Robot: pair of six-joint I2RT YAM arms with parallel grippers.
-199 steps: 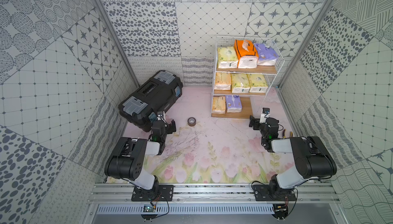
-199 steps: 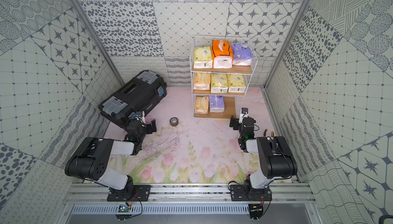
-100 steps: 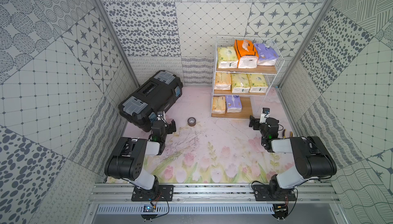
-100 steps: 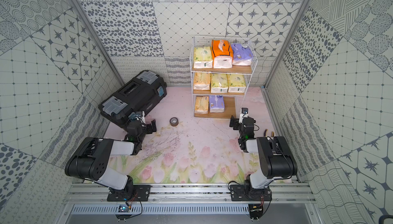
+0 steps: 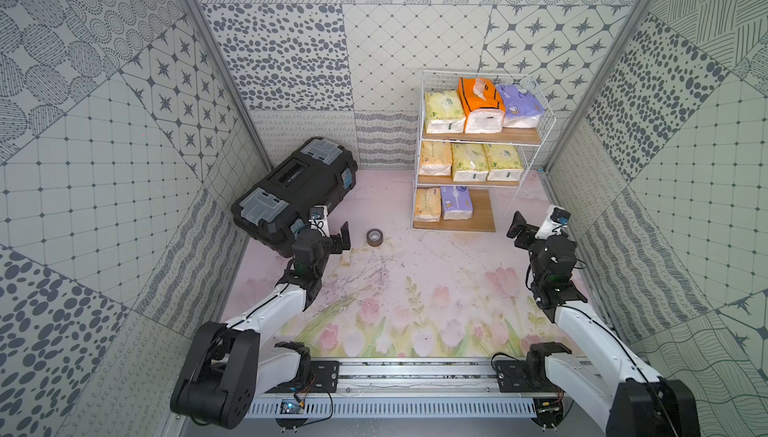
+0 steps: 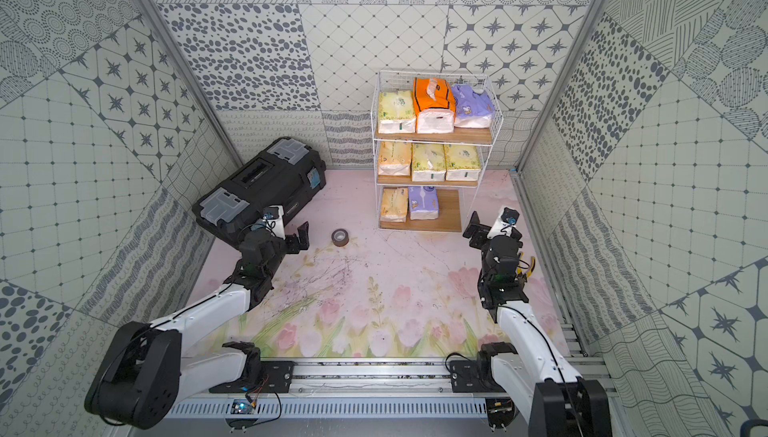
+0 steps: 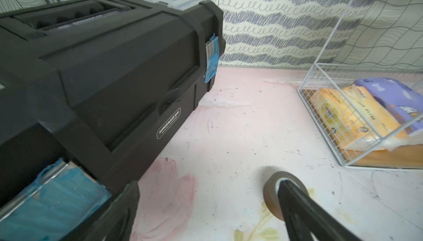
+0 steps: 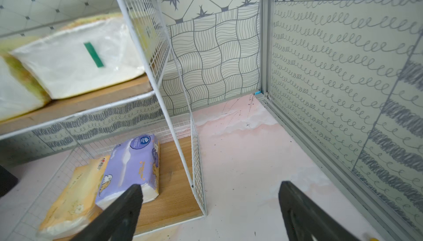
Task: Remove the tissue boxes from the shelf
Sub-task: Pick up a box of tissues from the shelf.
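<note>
The white wire shelf (image 5: 519, 136) stands at the back right, with tissue boxes on all three boards. On top lie a pale yellow-green pack (image 5: 442, 109), an orange one (image 5: 478, 98) and a purple one (image 5: 519, 102). The middle board has three yellowish packs (image 5: 469, 160). On the bottom board lie a yellow-orange pack (image 8: 75, 196) and a purple pack (image 8: 130, 164). My right gripper (image 8: 209, 186) is open and empty, raised at the shelf's front right corner. My left gripper (image 7: 206, 184) is open and empty over the mat, between toolbox and tape roll.
A big black toolbox (image 5: 295, 190) lies at the back left, close to my left gripper (image 5: 322, 231). A brown tape roll (image 5: 375, 237) stands on the floral mat in front of the shelf. A yellow-handled tool (image 6: 530, 266) lies by the right wall.
</note>
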